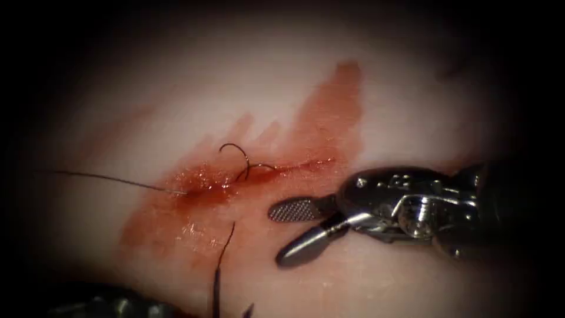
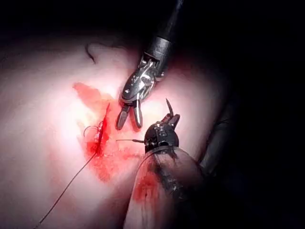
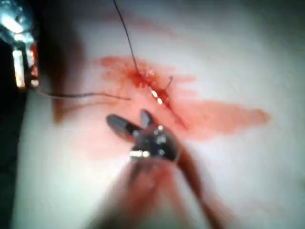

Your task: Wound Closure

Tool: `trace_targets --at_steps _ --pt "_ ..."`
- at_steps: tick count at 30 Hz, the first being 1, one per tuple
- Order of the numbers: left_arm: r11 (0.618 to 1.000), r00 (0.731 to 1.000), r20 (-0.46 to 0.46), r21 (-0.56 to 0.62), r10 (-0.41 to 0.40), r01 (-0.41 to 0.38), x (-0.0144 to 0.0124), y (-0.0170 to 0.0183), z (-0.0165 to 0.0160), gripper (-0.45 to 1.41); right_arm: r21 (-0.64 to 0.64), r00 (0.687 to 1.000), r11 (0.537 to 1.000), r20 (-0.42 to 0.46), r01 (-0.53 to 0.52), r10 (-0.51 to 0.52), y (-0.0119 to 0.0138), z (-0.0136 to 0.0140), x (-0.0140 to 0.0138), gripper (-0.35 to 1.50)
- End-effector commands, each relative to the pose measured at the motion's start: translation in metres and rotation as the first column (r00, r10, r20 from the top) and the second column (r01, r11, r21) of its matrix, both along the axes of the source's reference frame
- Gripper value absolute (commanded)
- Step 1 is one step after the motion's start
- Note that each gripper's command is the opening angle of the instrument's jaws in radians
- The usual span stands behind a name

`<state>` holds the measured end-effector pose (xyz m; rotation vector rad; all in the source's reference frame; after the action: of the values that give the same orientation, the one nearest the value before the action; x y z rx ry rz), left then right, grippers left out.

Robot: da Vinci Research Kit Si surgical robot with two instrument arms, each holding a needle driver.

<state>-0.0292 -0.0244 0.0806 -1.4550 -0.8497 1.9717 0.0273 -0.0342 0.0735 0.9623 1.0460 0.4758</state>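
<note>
The cut (image 1: 259, 169) runs across the tissue (image 1: 176, 94), wet with red fluid (image 1: 329, 112). A small loop of thread (image 1: 236, 154) stands up from the cut, and one strand (image 1: 106, 178) leads away to the left. My right tool (image 1: 288, 231) hovers just right of and below the cut, its jaws open and holding nothing; it is also in its wrist view (image 3: 132, 120). The left tool (image 2: 162, 136) sits at the near edge and holds the needle, with a short tail of thread running from it. Its free end lies just short of the cut.
Red fluid (image 1: 170, 229) also stains the tissue below the cut, around the needle's thread tail. The long strand (image 2: 71, 183) trails off across pale tissue. The right tool's shaft (image 1: 471, 206) crosses the right side of the field.
</note>
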Motion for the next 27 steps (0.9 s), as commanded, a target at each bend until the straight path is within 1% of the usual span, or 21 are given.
trace_targets --at_steps 1,3,5,6,8,9,11,14,18,20,21,22,24,27 --pt "0.992 1.000 -0.020 -0.124 0.007 -0.009 -0.0004 0.0004 -0.0004 -0.45 0.001 1.000 1.000 -0.001 0.002 -0.002 -0.0007 0.0006 0.0006 1.11" --pt "0.973 1.000 -0.026 -0.229 0.000 -0.006 -0.0003 0.0011 -0.0010 -0.45 0.000 1.000 1.000 -0.001 0.002 -0.002 -0.0008 0.0007 0.0007 1.11" --pt "0.946 0.999 -0.042 -0.324 -0.010 -0.004 -0.0002 0.0017 -0.0012 -0.45 -0.001 1.000 1.000 -0.001 0.003 -0.003 -0.0009 0.0008 0.0007 1.11" --pt "0.922 0.998 -0.055 -0.388 -0.013 -0.009 -0.0001 0.0021 -0.0012 -0.45 -0.001 1.000 1.000 -0.001 0.003 -0.003 -0.0009 0.0008 0.0008 1.11" --pt "0.889 0.997 -0.070 -0.457 -0.020 -0.014 0.0001 0.0025 -0.0012 -0.45 0.000 1.000 1.000 -0.001 0.004 -0.004 -0.0009 0.0008 0.0009 1.11" --pt "0.866 0.997 -0.078 -0.500 -0.021 -0.021 0.0004 0.0028 -0.0011 -0.45 0.003 1.000 1.000 0.004 -0.004 0.004 -0.0008 0.0008 0.0011 1.09" --pt "0.833 0.995 -0.093 -0.552 -0.026 -0.030 0.0008 0.0033 -0.0012 -0.45 0.003 1.000 1.000 0.005 -0.008 0.008 -0.0007 0.0008 0.0012 1.09" --pt "0.802 0.993 -0.113 -0.596 -0.038 -0.037 0.0014 0.0043 -0.0019 -0.45 -0.035 1.000 0.999 0.000 -0.026 0.026 -0.0003 0.0007 0.0014 1.09" --pt "0.754 0.989 -0.143 -0.654 -0.047 -0.059 0.0023 0.0059 -0.0038 -0.45 -0.098 0.999 0.995 -0.009 -0.032 0.031 0.0003 0.0005 0.0020 1.08" --pt "0.735 0.987 -0.150 -0.676 -0.054 -0.062 0.0027 0.0064 -0.0047 -0.45 -0.119 0.999 0.992 -0.014 -0.037 0.036 0.0005 0.0002 0.0023 1.03" --pt "0.727 0.987 -0.151 -0.684 -0.060 -0.060 0.0029 0.0067 -0.0052 -0.45 -0.129 0.999 0.991 -0.018 -0.038 0.036 0.0005 0.0000 0.0024 0.98" --pt "0.715 0.986 -0.150 -0.697 -0.070 -0.055 0.0032 0.0070 -0.0058 -0.45 -0.139 0.999 0.990 -0.022 -0.039 0.036 0.0005 -0.0002 0.0025 0.86" --pt "0.702 0.985 -0.148 -0.711 -0.083 -0.048 0.0038 0.0075 -0.0067 -0.45 -0.153 0.999 0.988 -0.025 -0.035 0.032 0.0006 -0.0005 0.0027 0.74" --pt "0.684 0.984 -0.148 -0.728 -0.099 -0.041 0.0044 0.0080 -0.0077 -0.45 -0.198 0.999 0.980 -0.029 -0.028 0.023 0.0008 -0.0006 0.0031 0.69"
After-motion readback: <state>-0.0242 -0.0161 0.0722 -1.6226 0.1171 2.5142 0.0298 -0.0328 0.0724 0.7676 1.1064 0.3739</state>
